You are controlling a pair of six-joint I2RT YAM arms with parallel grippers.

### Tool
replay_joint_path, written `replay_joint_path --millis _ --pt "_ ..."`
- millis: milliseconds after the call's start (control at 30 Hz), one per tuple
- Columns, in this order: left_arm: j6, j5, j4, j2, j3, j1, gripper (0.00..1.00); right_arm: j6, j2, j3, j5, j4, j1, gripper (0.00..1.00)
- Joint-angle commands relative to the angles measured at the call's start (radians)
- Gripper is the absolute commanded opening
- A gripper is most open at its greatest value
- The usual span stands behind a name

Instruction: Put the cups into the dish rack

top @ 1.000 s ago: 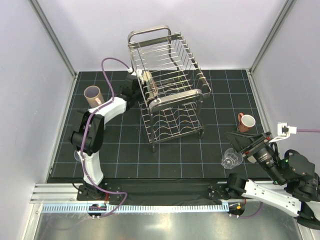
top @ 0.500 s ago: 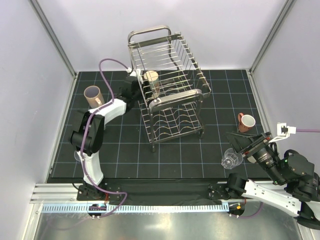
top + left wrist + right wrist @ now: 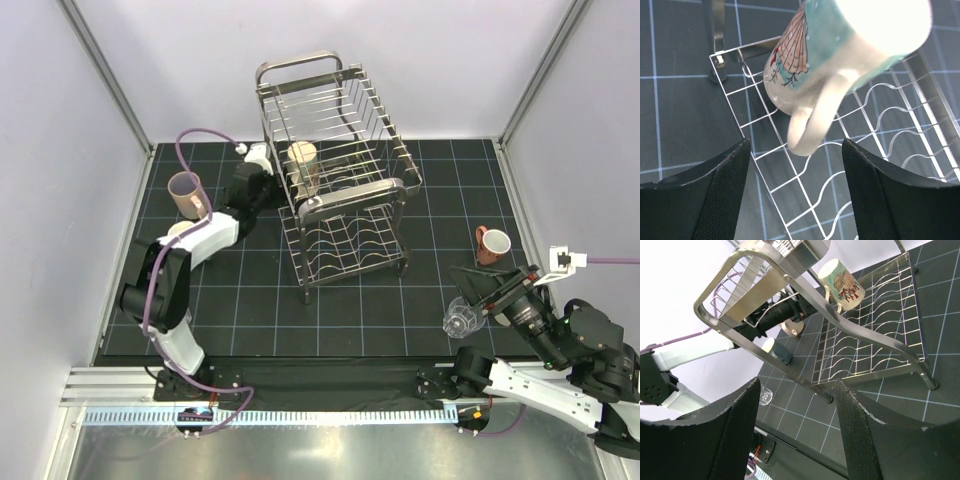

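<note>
Left gripper point(image 3: 796, 152) and right gripper point(image 3: 797, 385) jaws apart, empty. Risk: a left finger snags the handle point(image 3: 812, 117), tipping the mug point(image 3: 840, 50) off the rack point(image 3: 758, 159).

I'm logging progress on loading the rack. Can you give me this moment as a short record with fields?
dish rack: holds one patterned mug, near its left side
left gripper: open, empty, just short of that mug
right gripper: open, empty
on mat outside rack: salmon pink mug, red-brown mug, glass tumbler
</note>
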Motion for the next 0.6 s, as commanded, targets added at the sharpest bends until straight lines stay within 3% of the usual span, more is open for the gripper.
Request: replay_joint_path --millis 0,267,467,567 --pt "-0.028 -0.005 0.066 -0.077 -0.025 0.007 0.72 0.018 -0.012 -0.013 0.007 0.004 0.002 0.63" --pt "-0.088 -0.031 0.0 -0.21 -0.107 0.014 0.68 0.027 -0.044 0.002 0.007 -0.033 0.002 0.63" --pt "-0.184 -0.187 -0.306 -0.36 -0.072 0.017 0.66 0.04 -0.046 0.014 -0.011 -0.098 0.004 0.63" --pt "-0.264 -0.31 -0.46 -0.435 -0.055 0.025 0.7 0.044 -0.014 0.025 -0.027 -0.154 0.002 0.63"
